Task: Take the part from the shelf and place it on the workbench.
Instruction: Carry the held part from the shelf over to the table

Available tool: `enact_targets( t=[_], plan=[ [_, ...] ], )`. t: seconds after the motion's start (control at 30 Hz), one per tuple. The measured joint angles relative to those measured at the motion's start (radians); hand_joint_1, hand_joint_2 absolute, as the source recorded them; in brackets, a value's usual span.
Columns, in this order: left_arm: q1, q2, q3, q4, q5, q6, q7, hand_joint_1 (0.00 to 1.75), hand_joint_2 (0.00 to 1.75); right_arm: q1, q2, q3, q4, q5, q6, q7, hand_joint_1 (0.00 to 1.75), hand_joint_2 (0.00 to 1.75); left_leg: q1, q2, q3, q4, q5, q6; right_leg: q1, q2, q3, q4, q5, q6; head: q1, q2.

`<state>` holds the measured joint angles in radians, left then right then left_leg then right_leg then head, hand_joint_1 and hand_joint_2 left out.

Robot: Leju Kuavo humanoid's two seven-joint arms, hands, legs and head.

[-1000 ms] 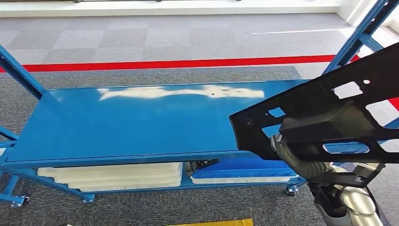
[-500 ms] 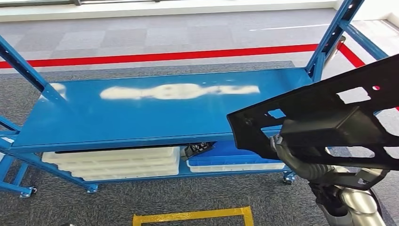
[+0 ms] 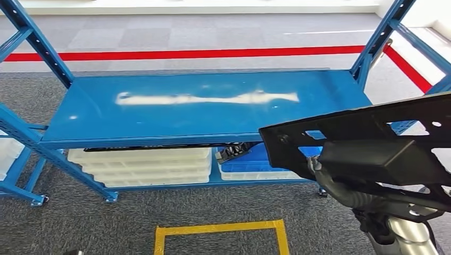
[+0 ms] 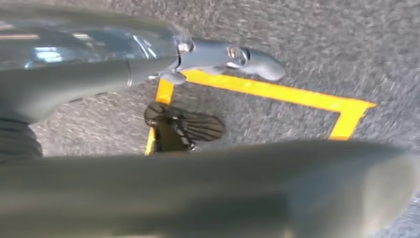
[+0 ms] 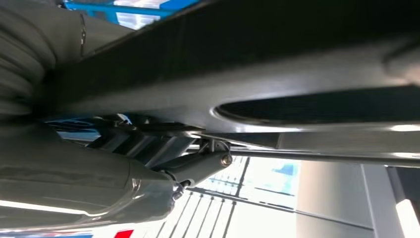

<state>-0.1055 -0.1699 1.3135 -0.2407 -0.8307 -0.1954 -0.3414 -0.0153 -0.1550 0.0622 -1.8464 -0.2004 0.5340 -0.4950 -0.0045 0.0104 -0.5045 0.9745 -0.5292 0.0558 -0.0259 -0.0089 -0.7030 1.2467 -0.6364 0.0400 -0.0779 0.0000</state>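
Observation:
A large black plastic part [image 3: 361, 133] with several cut-outs hangs at the right of the head view, in front of the blue shelf [image 3: 202, 111]. My right hand [image 3: 331, 183] grips it from underneath, and the part hides most of the hand. In the right wrist view the part's dark underside [image 5: 277, 59] lies right against my right hand [image 5: 99, 183]. My left hand [image 4: 148, 74] hangs over the carpet with its thumb and fingers apart and nothing between them.
The shelf's top board is bare, with blue uprights [image 3: 372, 45] at its corners. Below it lie stacked white trays [image 3: 143, 164] and a blue-lidded box [image 3: 255, 162]. A yellow tape square [image 3: 218, 231] marks the grey carpet in front; a red line [image 3: 202, 53] runs behind.
The whole view has shifted: the camera has drawn back from the shelf, and the yellow tape square has come into view. The part stays in my right hand, held much as before.

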Motion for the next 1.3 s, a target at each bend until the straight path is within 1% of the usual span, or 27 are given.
enact_targets(
  t=[0.03,0.07,0.1,0.13,0.17,0.23,0.27,0.33,0.37,0.4,0.47,0.5,0.53,0.57,0.6,0.7,0.77,0.83,0.9,0.97,1.03,1.07,1.1,1.13,1.2,1.27,1.3],
  plan=[
    [0.0,0.0,-0.002,0.0,-0.001,0.0,0.0,0.0,1.75,0.0,0.0,0.0,0.001,0.005,0.001,-0.002,1.75,1.75,-0.003,-0.001,-0.017,0.004,0.009,0.001,0.0,0.001,0.0,0.044,-0.004,0.0,0.0,0.0],
    [0.001,0.0,-0.004,0.0,-0.001,0.001,0.0,0.0,1.75,0.0,0.0,0.0,0.001,0.009,0.001,-0.004,1.75,1.75,-0.005,-0.004,-0.034,0.008,0.018,0.0,0.001,0.002,0.015,0.057,0.018,-0.001,0.0,0.0],
    [0.001,0.0,-0.005,0.0,-0.002,0.003,0.0,0.0,1.75,0.0,-0.001,0.0,0.002,0.012,0.002,-0.005,1.75,1.75,-0.007,-0.008,-0.051,0.014,0.025,-0.002,0.003,0.006,0.045,0.037,0.049,-0.004,0.0,0.0],
    [0.001,0.0,-0.006,0.0,-0.002,0.005,0.001,0.0,1.75,-0.001,-0.001,0.0,0.002,0.014,0.003,-0.006,1.75,1.75,-0.007,-0.012,-0.065,0.02,0.032,-0.004,0.004,0.016,0.089,-0.011,0.075,-0.009,0.0,0.0],
    [0.0,0.0,-0.007,0.0,-0.002,0.008,0.002,0.0,1.75,-0.001,-0.002,0.0,0.003,0.015,0.005,-0.007,1.75,1.75,-0.009,-0.017,-0.078,0.028,0.037,-0.007,0.007,0.036,0.144,-0.081,0.086,-0.016,0.0,0.0],
    [-0.003,0.0,-0.009,0.0,-0.001,0.014,0.007,0.0,1.75,-0.003,-0.006,0.0,0.003,0.016,0.009,-0.01,1.75,1.75,-0.012,-0.03,-0.096,0.043,0.047,-0.014,0.01,0.067,0.228,-0.201,0.065,-0.025,-0.001,0.0],
    [-0.004,0.001,-0.01,0.0,-0.001,0.018,0.01,0.0,1.75,-0.005,-0.008,0.001,0.003,0.017,0.01,-0.012,1.75,1.75,-0.013,-0.038,-0.104,0.047,0.054,-0.019,0.011,0.069,0.248,-0.236,0.051,-0.027,-0.001,0.0],
    [-0.003,0.003,-0.01,0.0,-0.001,0.026,0.018,0.0,1.75,-0.009,-0.008,0.002,0.004,0.017,0.013,-0.016,1.75,1.75,-0.015,-0.051,-0.121,0.054,0.063,-0.029,0.006,0.049,0.244,-0.251,0.043,-0.034,-0.002,0.0],
    [-0.002,0.004,-0.01,0.0,-0.002,0.03,0.021,0.0,1.75,-0.01,-0.008,0.003,0.005,0.017,0.014,-0.018,1.75,1.75,-0.014,-0.05,-0.131,0.065,0.052,-0.035,0.003,0.038,0.239,-0.254,0.045,-0.041,-0.002,0.0],
    [-0.001,0.006,-0.011,0.001,-0.003,0.034,0.023,0.0,1.75,-0.01,-0.008,0.004,0.006,0.017,0.014,-0.018,1.75,1.75,-0.012,-0.046,-0.143,0.092,0.026,-0.042,0.0,0.026,0.233,-0.255,0.049,-0.048,-0.002,0.0],
    [0.0,0.006,-0.012,0.001,-0.007,0.041,0.025,0.0,1.75,-0.01,-0.007,0.005,0.008,0.018,0.014,-0.02,1.75,1.75,-0.002,-0.031,-0.18,0.2,-0.05,-0.057,0.001,0.002,0.223,-0.254,0.058,-0.056,-0.002,0.0],
    [0.0,0.006,-0.013,0.001,-0.008,0.043,0.025,0.0,1.75,-0.01,-0.007,0.005,0.01,0.018,0.014,-0.02,1.75,1.75,0.003,-0.028,-0.199,0.261,-0.078,-0.063,0.002,-0.011,0.218,-0.253,0.06,-0.057,-0.002,0.0],
    [0.001,0.007,-0.013,0.001,-0.01,0.045,0.025,0.0,1.75,-0.01,-0.006,0.005,0.012,0.019,0.014,-0.02,1.75,1.75,0.006,-0.025,-0.208,0.303,-0.09,-0.067,0.003,-0.023,0.215,-0.251,0.062,-0.056,-0.002,0.0],
    [0.002,0.007,-0.013,0.001,-0.01,0.047,0.026,0.0,1.75,-0.01,-0.006,0.006,0.014,0.02,0.014,-0.022,1.75,1.75,0.007,-0.023,-0.201,0.311,-0.082,-0.069,0.003,-0.035,0.212,-0.251,0.063,-0.055,-0.002,0.0],
    [0.003,0.007,-0.014,0.001,-0.01,0.049,0.026,0.0,1.75,-0.01,-0.004,0.007,0.015,0.022,0.013,-0.023,1.75,1.75,0.008,-0.019,-0.175,0.279,-0.06,-0.068,0.004,-0.047,0.212,-0.25,0.063,-0.055,-0.002,0.0],
    [0.002,0.012,-0.014,0.001,-0.012,0.054,0.024,0.0,1.75,-0.017,0.001,0.009,0.015,0.029,0.011,-0.032,1.75,1.75,0.0,0.021,-0.06,0.09,0.007,-0.051,0.007,-0.08,0.213,-0.25,0.063,-0.049,-0.002,0.0],
    [0.002,0.016,-0.015,0.001,-0.015,0.057,0.023,0.0,1.75,-0.022,0.007,0.01,0.015,0.033,0.01,-0.036,1.75,1.75,-0.01,0.039,-0.038,0.042,0.009,-0.037,0.009,-0.098,0.211,-0.25,0.065,-0.04,-0.002,0.0],
    [0.005,0.018,-0.015,0.001,-0.017,0.059,0.022,0.0,1.75,-0.026,0.013,0.012,0.015,0.035,0.008,-0.038,1.75,1.75,-0.01,0.028,-0.041,0.031,0.012,-0.026,0.009,-0.106,0.211,-0.249,0.063,-0.029,-0.002,0.0],
    [0.005,0.02,-0.017,0.001,-0.018,0.059,0.019,0.0,1.75,-0.029,0.017,0.015,0.015,0.036,0.006,-0.041,1.75,1.75,-0.003,0.014,-0.041,0.018,0.018,-0.015,0.008,-0.065,0.197,-0.217,0.034,-0.022,-0.002,0.0],
    [0.001,0.021,-0.018,0.001,-0.02,0.06,0.014,0.0,1.75,-0.028,0.019,0.017,0.019,0.039,0.004,-0.049,1.75,1.75,0.0,-0.001,-0.042,0.014,0.022,-0.009,0.007,-0.013,0.147,-0.11,-0.026,-0.02,-0.001,0.0],
    [0.001,0.022,-0.019,0.001,-0.02,0.06,0.01,0.0,1.75,-0.024,0.022,0.019,0.025,0.041,0.004,-0.057,1.75,1.75,0.0,-0.021,-0.045,0.017,0.022,-0.008,0.006,0.001,0.088,0.011,-0.064,-0.018,-0.001,0.0],
    [0.002,0.023,-0.019,0.001,-0.021,0.06,0.008,0.0,1.75,-0.023,0.024,0.02,0.028,0.042,0.004,-0.06,1.75,1.75,0.0,-0.032,-0.045,0.019,0.022,-0.009,0.005,0.002,0.076,0.03,-0.056,-0.016,-0.001,0.0],
    [0.002,0.023,-0.019,0.001,-0.02,0.06,0.007,0.0,1.75,-0.023,0.026,0.021,0.029,0.042,0.004,-0.063,1.75,1.75,0.001,-0.043,-0.046,0.023,0.021,-0.009,0.004,0.005,0.083,0.01,-0.029,-0.014,-0.001,0.0],
    [0.002,0.024,-0.019,0.001,-0.02,0.06,0.006,0.0,1.75,-0.023,0.029,0.021,0.03,0.042,0.005,-0.066,1.75,1.75,0.003,-0.055,-0.046,0.028,0.02,-0.012,0.002,0.012,0.105,-0.046,0.012,-0.012,-0.001,0.0],
    [0.0,0.028,-0.019,0.001,-0.021,0.06,0.005,0.0,1.75,-0.023,0.034,0.022,0.032,0.042,0.009,-0.075,1.75,1.75,0.003,-0.081,-0.056,0.043,0.015,-0.021,-0.006,0.059,0.151,-0.163,0.067,-0.01,-0.001,0.0],
    [0.0,0.036,-0.019,0.001,-0.021,0.06,0.006,0.0,1.75,-0.018,0.043,0.024,0.035,0.043,0.011,-0.081,1.75,1.75,0.005,-0.104,-0.075,0.055,0.016,-0.032,-0.008,0.092,0.162,-0.207,0.074,-0.014,-0.002,0.0],
    [0.002,0.041,-0.02,0.001,-0.02,0.06,0.008,0.0,1.75,-0.016,0.048,0.024,0.035,0.045,0.011,-0.085,1.75,1.75,0.006,-0.115,-0.082,0.058,0.019,-0.038,-0.007,0.086,0.161,-0.21,0.073,-0.018,-0.002,0.0]
  ],
)
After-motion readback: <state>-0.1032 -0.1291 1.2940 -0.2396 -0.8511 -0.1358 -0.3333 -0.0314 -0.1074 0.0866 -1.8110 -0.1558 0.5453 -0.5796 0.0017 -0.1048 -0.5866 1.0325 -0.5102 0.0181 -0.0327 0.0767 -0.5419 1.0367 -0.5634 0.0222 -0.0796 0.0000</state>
